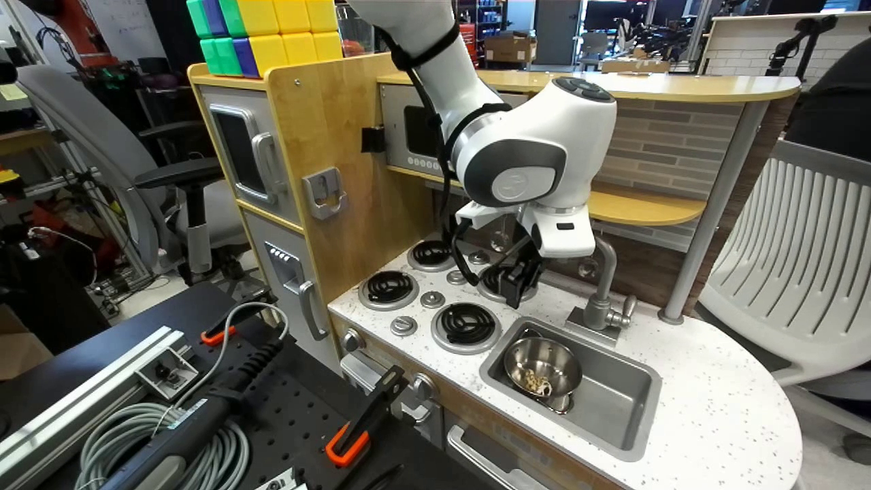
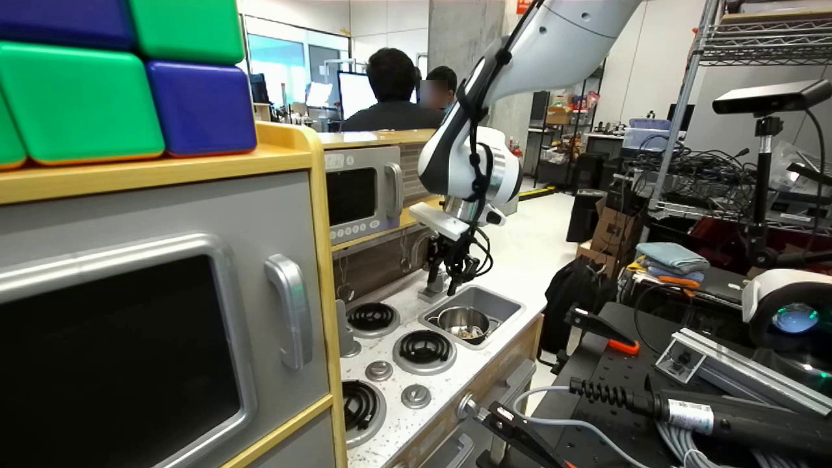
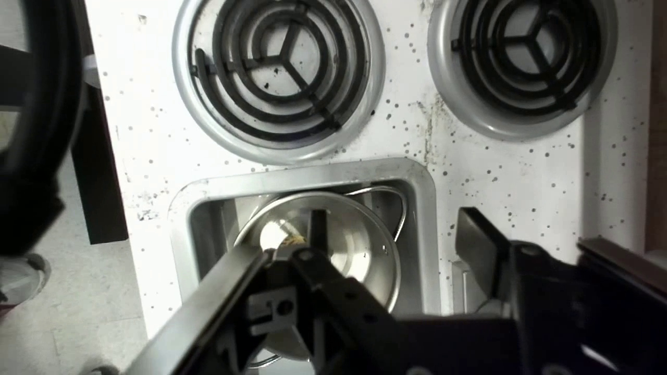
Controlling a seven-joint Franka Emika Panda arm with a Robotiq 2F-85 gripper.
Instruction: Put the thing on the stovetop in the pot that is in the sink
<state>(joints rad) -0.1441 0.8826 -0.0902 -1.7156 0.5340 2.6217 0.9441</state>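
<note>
The Robotiq gripper (image 3: 396,229), spread wide, hangs above a speckled white counter (image 1: 735,422): four coil burners (image 1: 466,325) on the stovetop (image 3: 404,104), one sink (image 1: 616,412) holding one steel pot (image 1: 561,361) with yellowish bits (image 1: 537,382) inside. Two people (image 2: 394,91) occupy the cluttered room (image 2: 543,227).

Green, yellow and dark blue blocks (image 1: 292,51) are stacked on the wooden cabinet (image 1: 337,122), toy microwave (image 2: 354,195) right beside it. Black desk (image 1: 296,401)'s got a coil of grey cable (image 1: 233,446), an aluminium extrusion (image 1: 88,398) and a couple black-and-orange clamps (image 1: 371,412). Grey office chair (image 1: 99,139) too, plus two people (image 2: 392,117) in the background.
</note>
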